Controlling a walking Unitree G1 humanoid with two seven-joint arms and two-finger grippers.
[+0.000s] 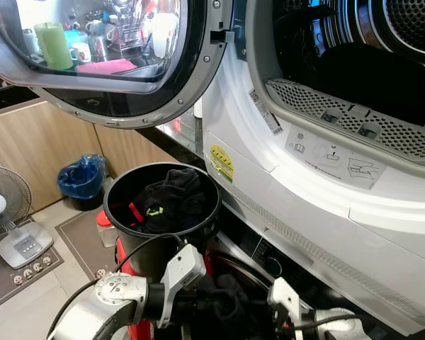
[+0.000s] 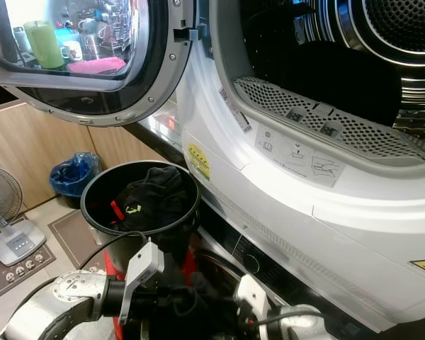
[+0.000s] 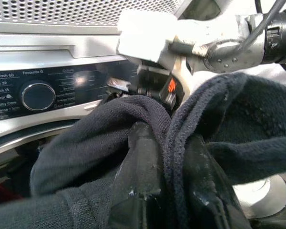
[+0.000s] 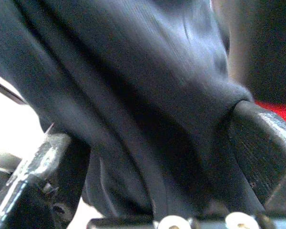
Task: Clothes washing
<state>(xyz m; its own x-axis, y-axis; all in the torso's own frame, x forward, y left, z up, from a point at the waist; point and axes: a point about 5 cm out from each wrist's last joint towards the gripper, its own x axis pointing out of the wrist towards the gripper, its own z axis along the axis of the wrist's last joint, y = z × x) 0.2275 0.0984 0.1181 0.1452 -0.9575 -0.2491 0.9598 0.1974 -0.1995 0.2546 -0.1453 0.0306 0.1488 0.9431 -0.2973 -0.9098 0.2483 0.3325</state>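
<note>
left gripper [image 3: 167, 191] clamps dark garment [image 3: 109, 138] before washer dial [image 3: 37, 95] (labels "Wool", "Baby Care") | right gripper [image 4: 171, 157] fingers straddle same cloth | black bucket [image 1: 120, 212] holds more clothes [image 1: 171, 202]

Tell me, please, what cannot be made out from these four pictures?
- Eye views: both gripper tips, lost against the dark cloth.
- Black bucket: what lies under the dark clothes.
- Upper drum: its dark contents, lost in shadow.
- Right wrist view: the right gripper's surroundings, hidden by dark fabric.
- Left wrist view: panel labels, partly covered by cloth.
</note>
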